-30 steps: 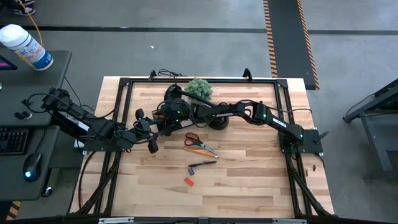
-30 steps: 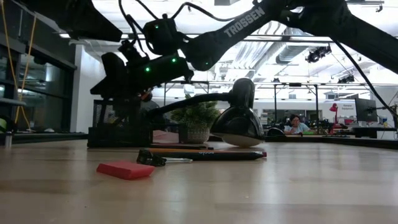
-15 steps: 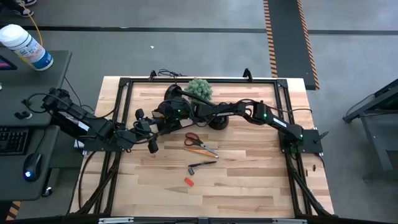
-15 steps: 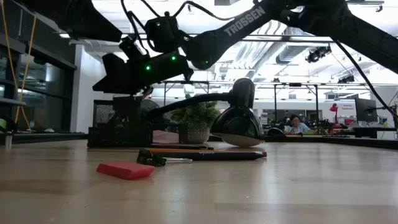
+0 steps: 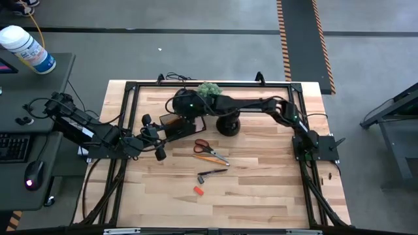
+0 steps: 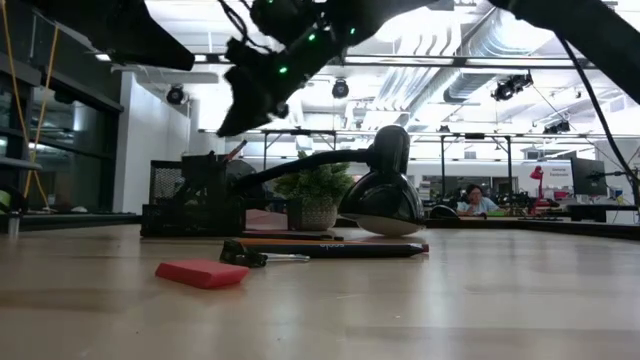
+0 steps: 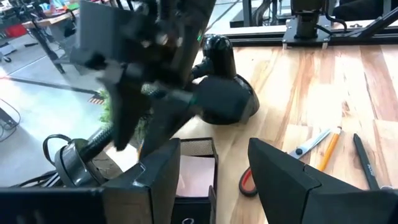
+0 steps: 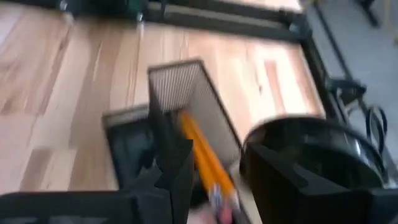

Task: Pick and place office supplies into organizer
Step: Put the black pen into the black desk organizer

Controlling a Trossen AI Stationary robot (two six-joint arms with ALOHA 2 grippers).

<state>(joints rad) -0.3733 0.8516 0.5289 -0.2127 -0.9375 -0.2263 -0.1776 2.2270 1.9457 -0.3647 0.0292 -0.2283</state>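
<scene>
Two dark grippers work here. Left gripper rests beside the dark translucent rectangular organizer, fingers spread and empty. Right gripper hovers above that box, released; an orange-yellow pencil stands inside. Red-handled scissors and a flat red pad lie on the wooden table.

Around my wooden table lies grey floor with an orange-black striped tape line; a desk with a keyboard stands beyond the left edge.
</scene>
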